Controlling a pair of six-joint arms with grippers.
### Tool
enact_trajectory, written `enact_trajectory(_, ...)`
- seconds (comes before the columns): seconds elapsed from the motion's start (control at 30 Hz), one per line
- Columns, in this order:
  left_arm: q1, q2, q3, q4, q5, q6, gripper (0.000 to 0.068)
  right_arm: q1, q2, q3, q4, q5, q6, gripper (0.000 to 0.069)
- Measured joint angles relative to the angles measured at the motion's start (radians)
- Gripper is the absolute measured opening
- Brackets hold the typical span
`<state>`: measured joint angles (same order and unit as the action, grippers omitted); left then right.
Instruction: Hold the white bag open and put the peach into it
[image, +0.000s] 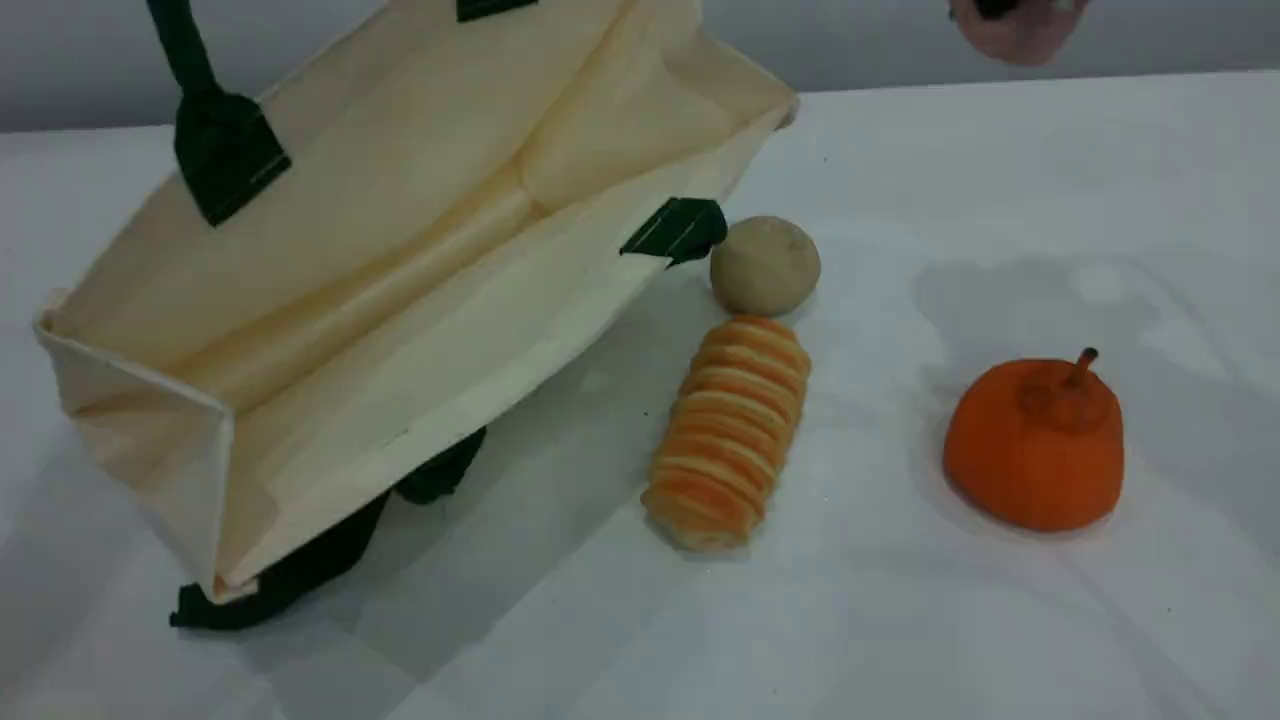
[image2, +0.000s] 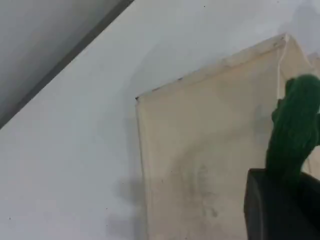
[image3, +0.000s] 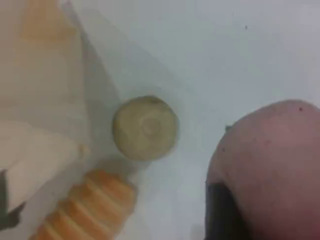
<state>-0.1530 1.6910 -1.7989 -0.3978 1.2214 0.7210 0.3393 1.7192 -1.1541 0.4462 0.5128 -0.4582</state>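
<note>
The white bag (image: 400, 300) is lifted at its far side and tilted, its mouth gaping toward the camera. One dark green handle (image: 185, 50) runs up out of the top edge; the other lies under the bag (image: 300, 570). In the left wrist view my left gripper (image2: 280, 205) is shut on the green rope handle (image2: 295, 125), above the bag's cream side (image2: 200, 160). The peach (image: 1015, 35) hangs in the air at the top right, well clear of the bag, with my right gripper (image: 992, 8) shut on it. Up close, the pink peach (image3: 275, 165) hides most of the fingertip (image3: 222, 215).
A beige-tan ball (image: 765, 265) rests beside the bag's right rim, next to a green tab (image: 680, 230). A striped bread roll (image: 728, 432) lies just in front of the ball. An orange stemmed fruit (image: 1035, 445) stands to the right on the white table (image: 900, 620).
</note>
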Motion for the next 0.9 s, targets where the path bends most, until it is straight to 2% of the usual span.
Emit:
enact_trajectory(0.37,0.000,0.000,0.000,0.000,0.000,0.000,0.0092,0.000,-0.141,0.119,0.011,-0.009,0.016,0.0354)
enact_trajectory(0.6,0.000,0.000,0.000,0.000,0.000,0.000,0.0092,0.004,-0.202,0.212,0.028,-0.064,0.015,0.0352)
enact_trajectory(0.73,0.000,0.000,0.000,-0.001,0.000,0.000,0.0092,0.055,-0.245,0.290,0.046,-0.131,0.013,0.0352)
enact_trajectory(0.9,0.000,0.000,0.000,-0.004,0.000,0.001,0.0092,0.181,-0.261,0.371,0.069,-0.219,0.010,0.0351)
